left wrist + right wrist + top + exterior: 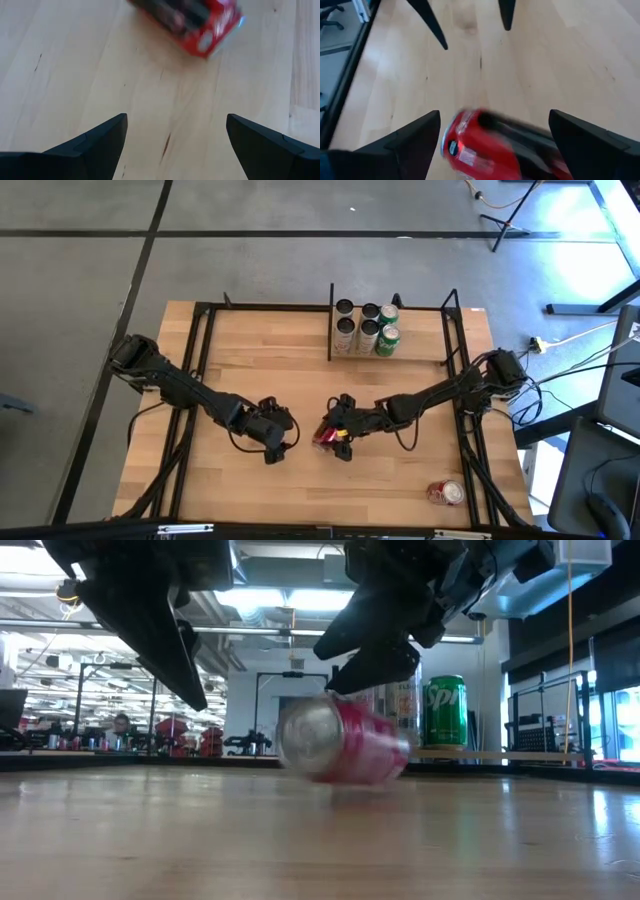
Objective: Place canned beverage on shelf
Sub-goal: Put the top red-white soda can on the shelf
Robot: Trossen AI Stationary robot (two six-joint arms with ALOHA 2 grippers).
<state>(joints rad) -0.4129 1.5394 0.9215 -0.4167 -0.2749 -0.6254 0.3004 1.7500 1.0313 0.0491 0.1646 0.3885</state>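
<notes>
Wooden tabletop (270,370) fills most of the overhead view, with concrete floor around it and a workshop room visible past the far edge in the low view. Right gripper (335,436) sits near the middle of the table with its fingers (415,137) spread wide, and a red can (325,437) lies on its side between them. From the right wrist view the can (480,145) is down on the wood between the two dark fingers but they don't look clamped on it, so it's loose, not held. Low view shows the same can (345,745) tipped over, silver end facing the camera, blurred, right under the gripper

Left gripper (278,442) hangs just beside that spot, also opened wide, nothing in it, and its wrist view has the red can (197,22) lying out ahead of its fingers (97,140)

Farther out, the shelf (420,352) sits at the far edge of the table, and a group of cans (366,328) stands on its left end, two of them green (387,340). One more red can (446,493) lies on its side near the front right corner, well apart from everything else
</notes>
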